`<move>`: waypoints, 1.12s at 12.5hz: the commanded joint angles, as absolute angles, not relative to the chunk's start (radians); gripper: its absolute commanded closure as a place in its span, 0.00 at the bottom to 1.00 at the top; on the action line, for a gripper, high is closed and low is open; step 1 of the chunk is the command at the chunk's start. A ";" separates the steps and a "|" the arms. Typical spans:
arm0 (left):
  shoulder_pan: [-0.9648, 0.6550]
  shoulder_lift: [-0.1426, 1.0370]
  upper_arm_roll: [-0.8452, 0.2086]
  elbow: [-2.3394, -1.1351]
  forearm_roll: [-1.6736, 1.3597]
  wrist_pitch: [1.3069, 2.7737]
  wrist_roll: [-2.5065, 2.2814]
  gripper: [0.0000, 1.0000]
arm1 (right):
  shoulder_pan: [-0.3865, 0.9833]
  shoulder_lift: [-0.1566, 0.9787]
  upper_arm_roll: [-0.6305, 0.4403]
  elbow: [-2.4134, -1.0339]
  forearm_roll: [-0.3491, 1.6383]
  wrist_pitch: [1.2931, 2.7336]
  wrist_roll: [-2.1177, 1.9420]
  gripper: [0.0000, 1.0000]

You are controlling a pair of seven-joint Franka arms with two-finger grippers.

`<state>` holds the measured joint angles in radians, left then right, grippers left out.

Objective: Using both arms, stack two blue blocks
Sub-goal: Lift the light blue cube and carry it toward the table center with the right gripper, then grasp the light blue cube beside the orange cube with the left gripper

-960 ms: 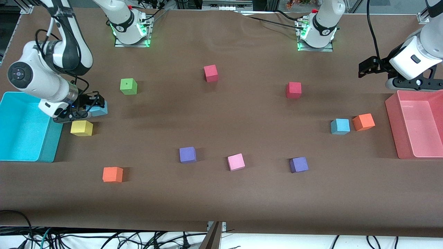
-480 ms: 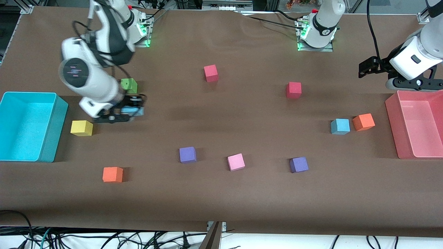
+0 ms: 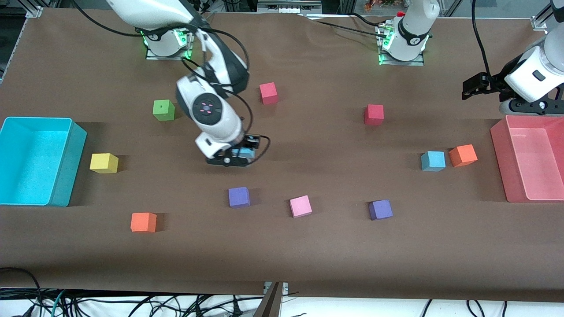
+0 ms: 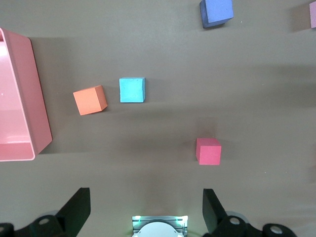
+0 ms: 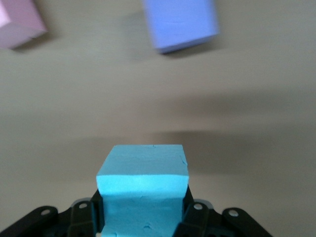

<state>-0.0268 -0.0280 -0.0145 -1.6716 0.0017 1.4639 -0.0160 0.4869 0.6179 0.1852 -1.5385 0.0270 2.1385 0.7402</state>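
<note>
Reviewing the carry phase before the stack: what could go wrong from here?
1. The right gripper holds the light blue foam cube with much of it protruding past the fingers, so it could shift or tilt.
2. The target light blue foam cube sits close beside an orange foam cube; placing may nudge it.

Brown table cover [image 3: 282, 246], tangled black cables [image 3: 132, 304] along the pale floor below

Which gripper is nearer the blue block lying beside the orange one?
Left. The left gripper hangs open by the pink bin, at that blue block's end of the table. The right gripper, shut on the other blue block, is over mid-table.
</note>
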 commanded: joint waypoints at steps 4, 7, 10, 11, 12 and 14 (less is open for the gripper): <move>-0.023 -0.026 -0.017 -1.842 -0.005 1.693 -0.015 0.00 | 0.575 0.824 0.183 -1.387 -0.008 2.293 0.821 0.71; -0.005 -0.018 -0.015 -1.978 -0.003 1.860 -0.003 0.00 | 0.580 0.828 0.164 -1.388 -0.053 2.304 0.841 0.71; -0.002 0.041 -0.015 -2.009 0.024 1.954 -0.003 0.00 | 0.587 0.850 0.164 -1.387 -0.071 2.330 0.845 0.71; 0.000 0.072 -0.015 -2.019 0.037 2.003 0.001 0.00 | 0.594 0.856 0.164 -1.387 -0.071 2.338 0.845 0.71; 0.005 0.110 -0.014 -2.032 0.040 2.060 0.024 0.00 | 0.597 0.861 0.164 -1.387 -0.072 2.341 0.844 0.71; 0.049 0.182 -0.014 -2.081 0.052 2.225 0.095 0.00 | 0.603 0.867 0.164 -1.387 -0.074 2.341 0.842 0.63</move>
<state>0.0112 0.1200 -0.0125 -2.0500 0.0307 2.1098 0.0262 0.5867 0.8433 0.1720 -1.4172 -0.0525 2.3364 0.8200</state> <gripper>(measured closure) 0.000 0.427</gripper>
